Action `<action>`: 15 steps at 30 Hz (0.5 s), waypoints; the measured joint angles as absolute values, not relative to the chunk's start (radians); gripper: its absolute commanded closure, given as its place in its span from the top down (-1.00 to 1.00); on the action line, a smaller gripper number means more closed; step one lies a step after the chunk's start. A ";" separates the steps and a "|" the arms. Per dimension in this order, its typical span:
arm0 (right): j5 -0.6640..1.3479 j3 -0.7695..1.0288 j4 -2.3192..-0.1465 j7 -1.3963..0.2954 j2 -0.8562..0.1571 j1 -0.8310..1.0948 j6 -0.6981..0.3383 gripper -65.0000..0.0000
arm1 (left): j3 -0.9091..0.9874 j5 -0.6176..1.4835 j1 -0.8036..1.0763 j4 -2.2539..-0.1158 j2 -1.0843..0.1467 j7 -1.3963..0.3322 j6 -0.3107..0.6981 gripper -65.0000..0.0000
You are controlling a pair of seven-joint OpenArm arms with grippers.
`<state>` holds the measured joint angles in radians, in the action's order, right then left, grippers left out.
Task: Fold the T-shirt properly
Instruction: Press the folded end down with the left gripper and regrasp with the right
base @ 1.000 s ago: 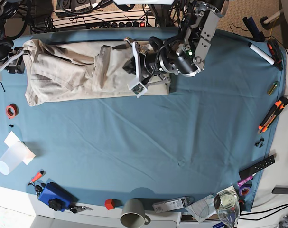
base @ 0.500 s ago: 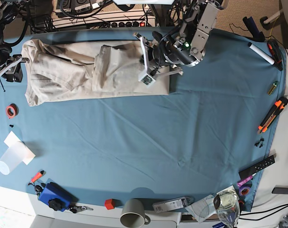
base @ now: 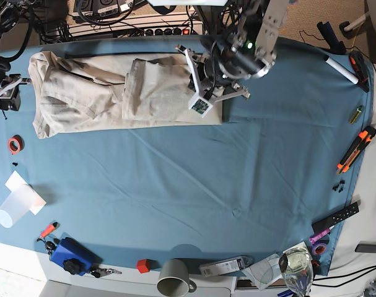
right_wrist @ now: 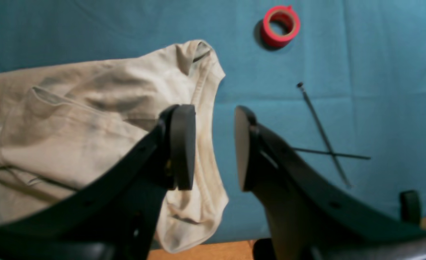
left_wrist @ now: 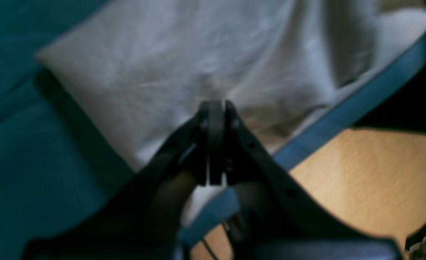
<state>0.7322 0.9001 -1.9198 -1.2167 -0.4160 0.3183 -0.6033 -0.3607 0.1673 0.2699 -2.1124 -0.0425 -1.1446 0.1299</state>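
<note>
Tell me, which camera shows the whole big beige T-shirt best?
The base view: the big beige cotton T-shirt lies there whole, folded into a long strip. The right wrist view shows only one end; the left wrist view shows a blurry patch.

T-shirt (base: 107,93) was matt beige cotton, creased. Table cloth (base: 194,185) matt teal fabric. Fingers (right_wrist: 182,144) matt black plastic. Tape roll (right_wrist: 280,25) glossy red. Worktop (left_wrist: 371,173) smooth wood.

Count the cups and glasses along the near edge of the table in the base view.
3: a translucent plastic cup lying at the left edge, a grey-green ceramic mug at bottom centre, and a clear stemmed glass at bottom right. Others may sit out of frame.
</note>
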 measured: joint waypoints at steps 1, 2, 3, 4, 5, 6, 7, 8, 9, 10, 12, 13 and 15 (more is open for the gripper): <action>0.730 0.902 -1.920 -1.216 -0.419 0.318 -0.603 -0.42 | -0.361 0.156 0.281 -2.133 -0.043 -1.135 0.130 -1.00; 0.730 0.902 -1.920 -1.215 -0.421 0.318 -0.604 -0.41 | -0.361 0.139 0.289 -2.150 -0.042 -1.118 0.130 -1.00; 0.707 0.902 -1.920 -1.214 -0.421 0.318 -0.614 -0.32 | -0.361 0.129 0.295 -2.164 -0.042 -1.106 0.130 -1.00; 0.689 0.902 -1.920 -1.215 -0.421 0.318 -0.627 -0.21 | -0.361 0.114 0.301 -2.173 -0.042 -1.106 0.130 -1.00; 0.673 0.902 -1.920 -1.215 -0.421 0.318 -0.630 -0.11 | -0.361 0.115 0.305 -2.174 -0.042 -1.106 0.130 -1.00; 0.659 0.902 -1.920 -1.211 -0.421 0.321 -0.630 -0.04 | -0.361 0.116 0.309 -2.173 -0.042 -1.106 0.130 -1.00; 0.651 0.902 -1.920 -1.199 -0.421 0.327 -0.630 -0.01 | -0.361 0.117 0.316 -2.173 -0.042 -1.106 0.130 -1.00; 0.651 0.902 -1.920 -1.189 -0.421 0.331 -0.630 -0.01 | -0.361 0.116 0.322 -2.173 -0.042 -1.106 0.130 -1.00; 0.651 0.902 -1.920 -1.185 -0.421 0.334 -0.630 -0.01 | -0.361 0.116 0.325 -2.173 -0.042 -1.106 0.130 -1.00; 0.650 0.902 -1.920 -1.185 -0.421 0.335 -0.629 -0.01 | -0.361 0.116 0.330 -2.173 -0.042 -1.106 0.130 -1.00; 0.652 0.902 -1.920 -1.182 -0.421 0.335 -0.597 -0.01 | -0.361 0.116 0.339 -2.173 -0.042 -1.106 0.130 -1.00; 0.651 0.902 -1.919 -1.172 -0.421 0.332 -0.580 -0.01 | -0.361 0.116 0.344 -2.173 -0.043 -1.106 0.130 -1.00; 0.656 0.902 -1.897 -1.155 -0.422 0.318 -0.578 -0.01 | -0.361 0.117 0.343 -2.173 -0.042 -1.106 0.130 -1.00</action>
